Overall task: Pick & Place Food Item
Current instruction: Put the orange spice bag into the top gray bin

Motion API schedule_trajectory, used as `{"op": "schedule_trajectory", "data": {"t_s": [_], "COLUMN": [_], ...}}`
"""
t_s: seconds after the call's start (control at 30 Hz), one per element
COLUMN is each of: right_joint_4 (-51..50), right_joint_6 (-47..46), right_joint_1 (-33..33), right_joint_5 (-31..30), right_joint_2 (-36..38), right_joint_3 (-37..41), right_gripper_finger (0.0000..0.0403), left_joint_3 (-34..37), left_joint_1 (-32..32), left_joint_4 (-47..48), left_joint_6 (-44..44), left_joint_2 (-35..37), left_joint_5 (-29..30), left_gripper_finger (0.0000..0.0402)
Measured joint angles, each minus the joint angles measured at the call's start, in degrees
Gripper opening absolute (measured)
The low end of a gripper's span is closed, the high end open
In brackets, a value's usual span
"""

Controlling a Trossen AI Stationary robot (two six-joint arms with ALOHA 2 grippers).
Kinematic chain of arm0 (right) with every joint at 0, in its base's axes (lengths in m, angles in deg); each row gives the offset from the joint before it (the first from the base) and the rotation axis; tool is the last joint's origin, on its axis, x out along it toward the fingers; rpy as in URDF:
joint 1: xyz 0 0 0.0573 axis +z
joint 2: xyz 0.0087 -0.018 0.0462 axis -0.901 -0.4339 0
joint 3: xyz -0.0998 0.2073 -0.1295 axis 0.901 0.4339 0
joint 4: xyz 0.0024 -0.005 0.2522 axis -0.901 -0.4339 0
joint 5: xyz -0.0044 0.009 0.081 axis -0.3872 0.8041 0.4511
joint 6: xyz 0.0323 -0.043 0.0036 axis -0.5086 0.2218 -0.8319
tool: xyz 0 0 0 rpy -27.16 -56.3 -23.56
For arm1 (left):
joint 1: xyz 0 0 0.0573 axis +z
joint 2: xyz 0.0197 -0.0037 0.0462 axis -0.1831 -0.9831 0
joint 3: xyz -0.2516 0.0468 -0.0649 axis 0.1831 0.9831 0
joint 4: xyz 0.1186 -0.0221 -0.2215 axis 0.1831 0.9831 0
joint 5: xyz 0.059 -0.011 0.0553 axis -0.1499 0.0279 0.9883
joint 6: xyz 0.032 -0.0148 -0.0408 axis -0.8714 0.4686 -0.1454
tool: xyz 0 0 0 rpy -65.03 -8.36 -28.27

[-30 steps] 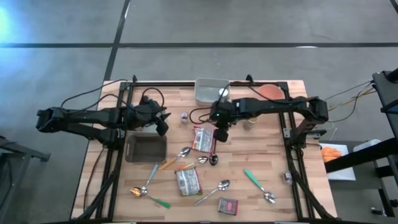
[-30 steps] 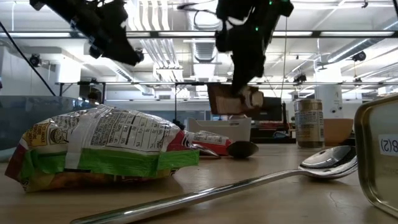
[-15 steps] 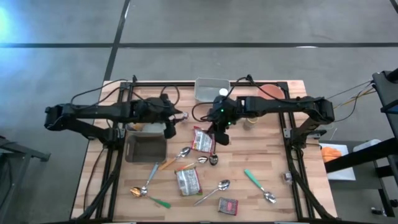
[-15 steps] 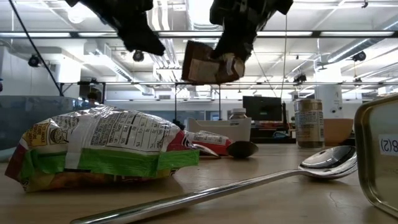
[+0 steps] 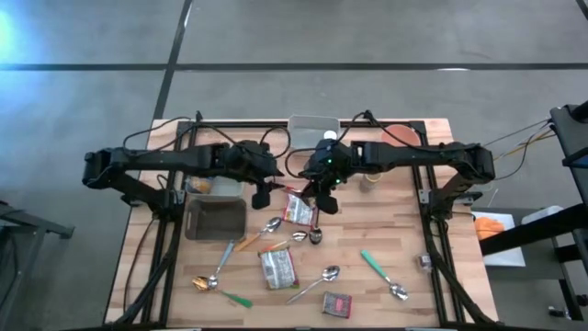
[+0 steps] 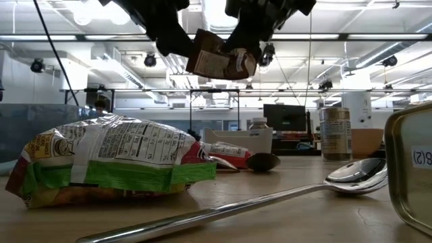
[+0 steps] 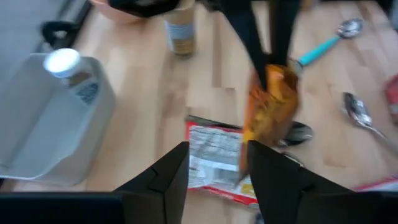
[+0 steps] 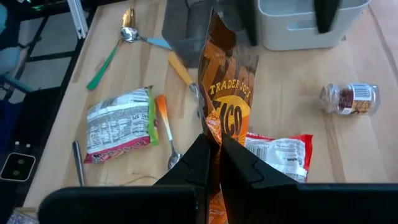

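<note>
Wooden table (image 5: 395, 225) under ceiling lights, both arms meeting above its middle. Compared with a second earlier, the left gripper (image 5: 262, 195) has travelled from the metal tray (image 5: 215, 219) toward the right gripper (image 5: 321, 197), now just beside it. Right fingers are clamped on an orange taco packet (image 8: 227, 99), held in the air; left fingers (image 7: 171, 171) stand partly apart before the packet, contact unclear. Below lie a snack bag (image 5: 299, 207), spoons and a jar (image 8: 349, 98).
</note>
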Motion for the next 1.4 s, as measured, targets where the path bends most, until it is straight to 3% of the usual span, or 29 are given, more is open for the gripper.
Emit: {"op": "schedule_trajectory", "data": {"t_s": [0.17, 0.43, 0.83, 1.07, 1.4], "right_joint_4": [0.09, 0.24, 5.25, 8.66, 9.79], "right_joint_6": [0.05, -0.36, 0.07, 1.83, 4.27], "right_joint_1": [0.02, 0.67, 0.90, 1.01, 1.18], "right_joint_5": [0.28, 0.17, 0.84, 2.23, 1.81], "right_joint_2": [0.47, 0.59, 1.12, 1.23, 1.23], "right_joint_3": [0.00, 0.00, -0.02, -0.09, -0.09], "right_gripper_finger": [0.0012, 0.0012, 0.0012, 0.0012, 0.0012], "left_joint_3": [-0.85, -3.05, -3.16, -2.79, -2.74], "left_joint_1": [-0.08, 0.03, 0.03, -0.08, -0.12], "left_joint_4": [0.69, 5.81, 0.36, -1.90, -1.71], "left_joint_6": [0.02, -0.89, -2.16, -3.01, -2.99], "left_joint_2": [0.30, 1.04, 0.25, 0.25, 0.29], "left_joint_5": [-6.88, -6.76, -6.58, -6.78, -7.70], "left_gripper_finger": [0.0220, 0.0293, 0.0308, 0.0266, 0.0129]}}
